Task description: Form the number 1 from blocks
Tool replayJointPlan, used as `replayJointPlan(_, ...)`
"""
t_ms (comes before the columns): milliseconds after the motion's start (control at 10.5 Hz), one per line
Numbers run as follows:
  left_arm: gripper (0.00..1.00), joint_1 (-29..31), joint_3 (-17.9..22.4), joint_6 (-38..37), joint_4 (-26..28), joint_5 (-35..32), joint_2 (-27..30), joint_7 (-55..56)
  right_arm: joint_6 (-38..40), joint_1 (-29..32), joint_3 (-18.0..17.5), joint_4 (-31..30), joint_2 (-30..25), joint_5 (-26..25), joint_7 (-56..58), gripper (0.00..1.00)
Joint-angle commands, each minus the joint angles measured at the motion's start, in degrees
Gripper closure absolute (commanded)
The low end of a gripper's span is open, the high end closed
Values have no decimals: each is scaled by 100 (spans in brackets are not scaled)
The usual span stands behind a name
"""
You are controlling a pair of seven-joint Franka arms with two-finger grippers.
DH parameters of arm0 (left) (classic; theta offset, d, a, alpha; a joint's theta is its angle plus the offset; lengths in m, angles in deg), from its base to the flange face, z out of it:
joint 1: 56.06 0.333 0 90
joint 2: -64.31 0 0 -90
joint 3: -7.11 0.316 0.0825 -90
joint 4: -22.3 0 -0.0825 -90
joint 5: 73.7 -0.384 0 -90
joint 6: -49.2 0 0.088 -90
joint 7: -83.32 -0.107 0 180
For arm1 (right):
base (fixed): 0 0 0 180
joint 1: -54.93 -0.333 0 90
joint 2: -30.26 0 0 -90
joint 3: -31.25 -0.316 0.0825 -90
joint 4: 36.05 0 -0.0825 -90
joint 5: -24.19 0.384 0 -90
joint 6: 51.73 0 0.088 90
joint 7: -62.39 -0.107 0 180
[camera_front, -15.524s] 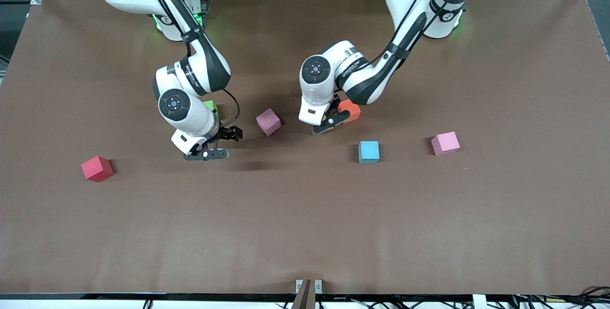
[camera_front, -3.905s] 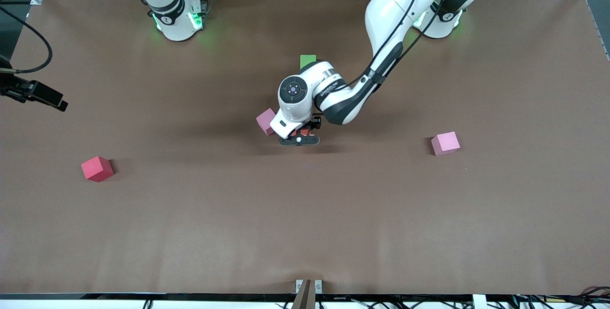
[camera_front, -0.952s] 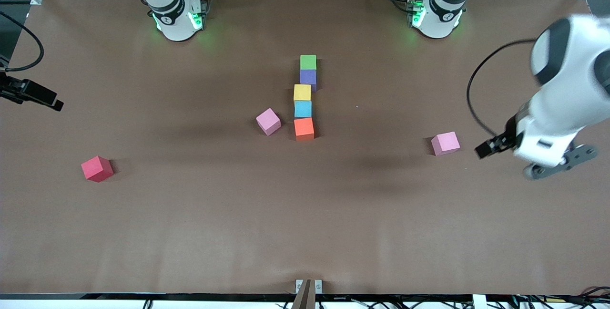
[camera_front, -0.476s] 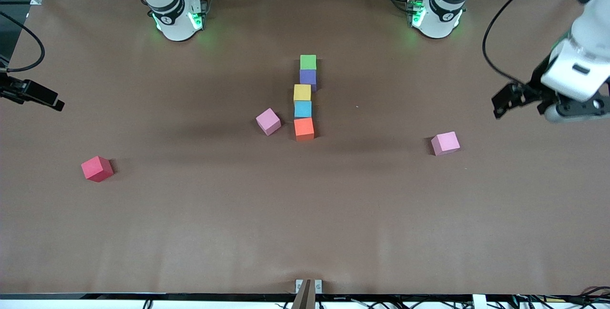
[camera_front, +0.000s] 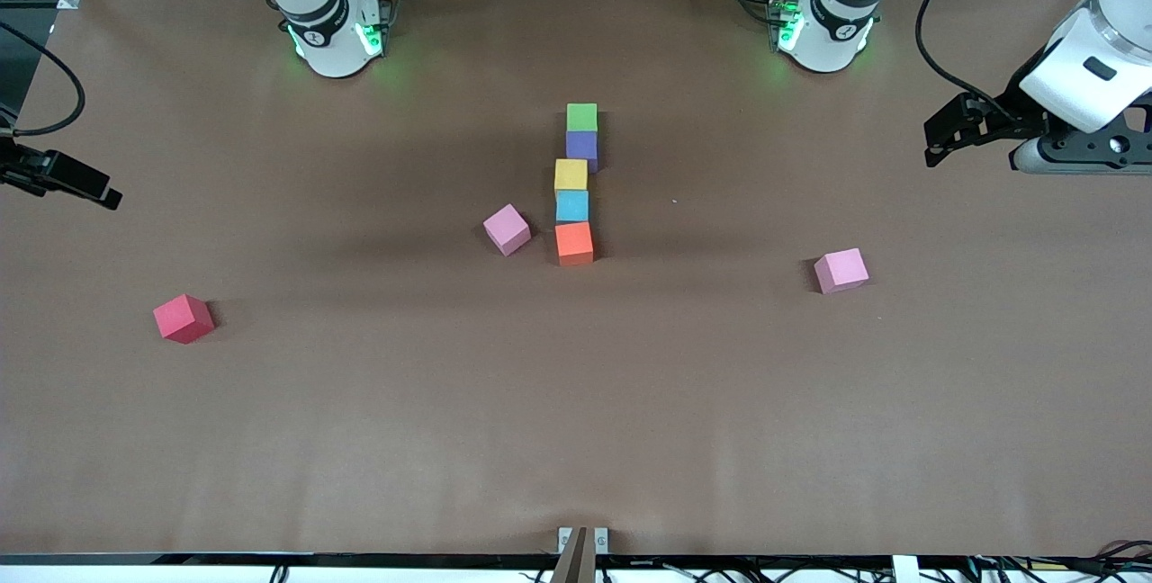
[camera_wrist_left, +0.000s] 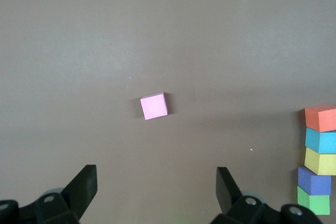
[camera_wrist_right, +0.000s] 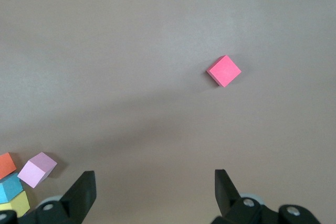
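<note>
Since half a second ago the left gripper [camera_front: 1071, 147] has been lifted further toward its end of the table and is held high over that edge, fingers spread wide and empty in the left wrist view [camera_wrist_left: 155, 192]. Right gripper [camera_wrist_right: 152, 190] is likewise parked open with nothing held, high over the right arm's end; that arm waits.

Nearest the front camera a red block [camera_front: 184, 318] is seen, then a pink block [camera_front: 841, 270], then the line: orange block [camera_front: 574, 243], light blue block [camera_front: 571, 205], yellow block [camera_front: 571, 174], purple block [camera_front: 582, 146], green block [camera_front: 582, 117] farthest. A mauve block [camera_front: 507, 228] is left just beside the orange one.

Risk: the purple-green pair is offset from the rest, so the 1 may be judged crooked; any nudge to fix it could scatter neighbours.

Brown table mat [camera_front: 576, 421] is seen faintly creased; cables and racks are visible at the bases.
</note>
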Motion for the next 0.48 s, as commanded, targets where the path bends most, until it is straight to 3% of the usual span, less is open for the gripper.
replayJointPlan(0,0,12,20,-144,-133,129,9,-193,41,99,-68,15,-18,64,53,0)
replayJointPlan(381,0,3,12,-135,-133,76,0,-193,41,99,-68,15,-18,64,62,0)
